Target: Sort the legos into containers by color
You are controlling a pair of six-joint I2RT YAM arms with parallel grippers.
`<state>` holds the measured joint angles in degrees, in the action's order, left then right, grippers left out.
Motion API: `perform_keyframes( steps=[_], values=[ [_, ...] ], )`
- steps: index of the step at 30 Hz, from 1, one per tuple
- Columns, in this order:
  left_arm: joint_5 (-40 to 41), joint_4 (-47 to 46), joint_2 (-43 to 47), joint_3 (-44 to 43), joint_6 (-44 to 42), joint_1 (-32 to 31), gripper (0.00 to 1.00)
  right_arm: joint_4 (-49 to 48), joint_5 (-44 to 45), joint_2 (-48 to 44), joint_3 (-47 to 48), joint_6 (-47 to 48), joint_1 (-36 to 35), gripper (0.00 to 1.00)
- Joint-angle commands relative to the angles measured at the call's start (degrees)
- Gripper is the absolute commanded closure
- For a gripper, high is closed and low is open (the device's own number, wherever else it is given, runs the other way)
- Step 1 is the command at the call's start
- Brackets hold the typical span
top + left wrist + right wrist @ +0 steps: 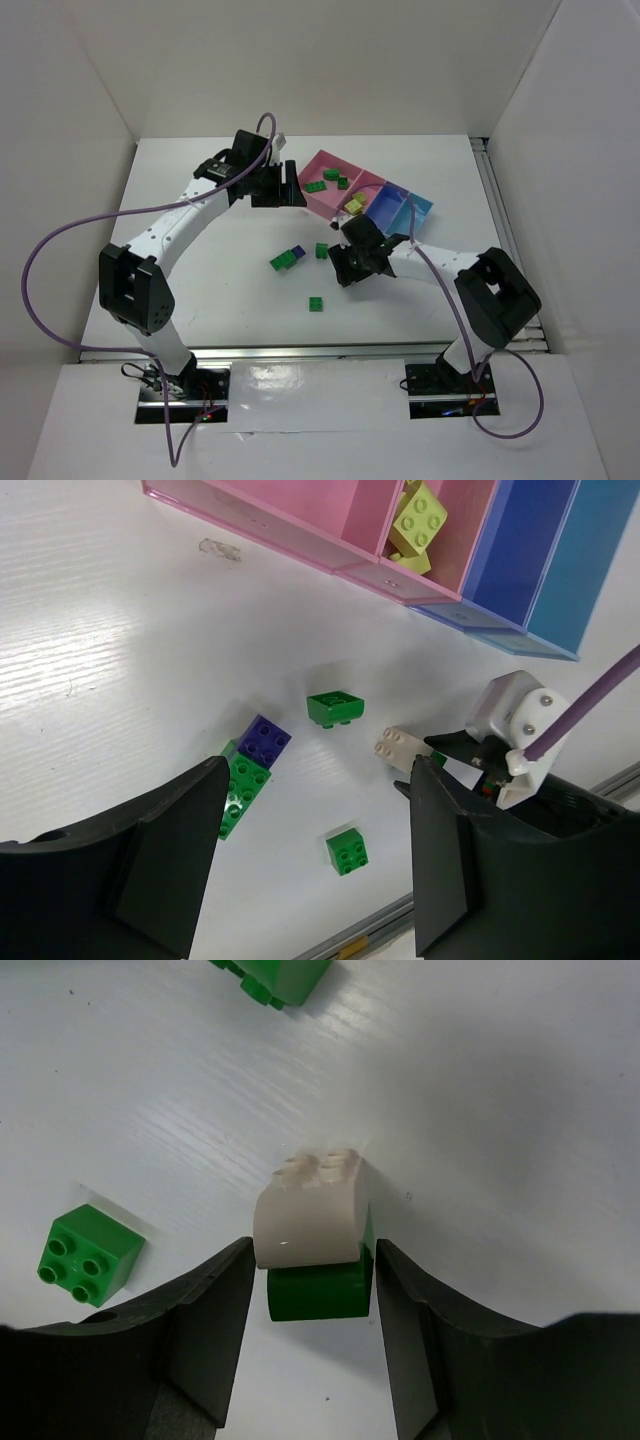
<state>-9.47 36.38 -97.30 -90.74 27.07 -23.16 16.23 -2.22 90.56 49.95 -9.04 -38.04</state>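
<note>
- The right gripper [315,1305] is closing on a cream rounded studded plastic brick [310,1215], which is stacked on a small green plastic brick [318,1292]. The pair is between both black fingers, on the near side of the trays.
- The left gripper [322,770] is held wide open above the white table [120,660], with nothing between its fingers.
- A dark purple studded brick [265,740] is seated on a long green brick [240,795] on the table.
- Two loose green bricks [336,708] [346,852] are seen nearby.
- Pale yellow bricks [418,520] are contained in the smaller pink plastic tray [368,186].
- Three green bricks [331,174] are held in the large pink rectangular tray [322,162].
- The blue tray [388,208] and the light blue tray [420,212] are set beside these.
</note>
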Motion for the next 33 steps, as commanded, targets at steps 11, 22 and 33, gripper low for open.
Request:
perform_keyframes(
  steps=[11, 22, 33],
  values=[
    [-4.05, -1.14, 1.85, -1.11, -3.95, 0.39, 0.24, 3.27, 0.02, -1.61, 5.59, 1.04, -1.86, 0.72],
    [-45.87, -11.77, 7.03, 10.58, -17.57, 3.56, 0.16, 12.51, -26.23, -11.46, 11.31, 2.71, 4.81, 0.76],
    [-60.65, -12.47, 5.98, 12.25, -21.70, 4.79, 0.17, 19.02, -51.30, -9.79, 16.40, 7.90, 9.30, 0.74]
  ],
)
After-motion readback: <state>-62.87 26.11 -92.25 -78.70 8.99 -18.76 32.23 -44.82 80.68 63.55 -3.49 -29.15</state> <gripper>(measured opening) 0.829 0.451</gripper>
